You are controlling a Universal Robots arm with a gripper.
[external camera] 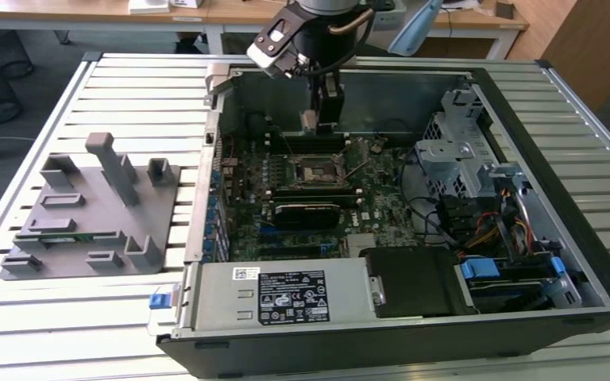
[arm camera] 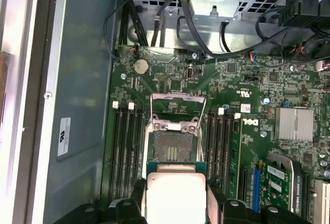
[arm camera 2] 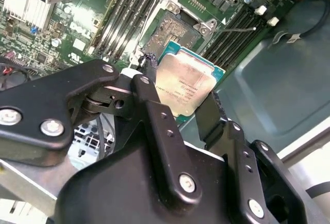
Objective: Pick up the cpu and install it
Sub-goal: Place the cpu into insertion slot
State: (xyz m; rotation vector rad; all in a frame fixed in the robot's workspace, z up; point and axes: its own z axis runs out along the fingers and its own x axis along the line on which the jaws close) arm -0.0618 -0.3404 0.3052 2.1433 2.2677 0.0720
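Gripping the cpu (arm camera 2: 186, 83) by two opposite edges, our gripper (arm camera 2: 181, 94) hangs fingers-down inside the open computer case (external camera: 586, 274). We see one black finger (arm camera 2: 149, 87) pressed against each side of the chip. The cpu lies flat, with its dull silver top facing up toward both wrist cameras and a thin green rim showing around it. It is square, so we can name no long axis; its gripped edges run alongside the memory slots (arm camera: 128, 146).

In the exterior view, the gripper (external camera: 324, 117) sits at about twelve o'clock from the socket (external camera: 316, 169), near the case's far wall. We see the socket (arm camera: 171, 146) bare, its metal frame (arm camera: 178, 105) swung open, and the chip not seated in it. A grey parts tray (external camera: 93, 210) lies on the slatted table (external camera: 72, 325) at nine o'clock from the case.
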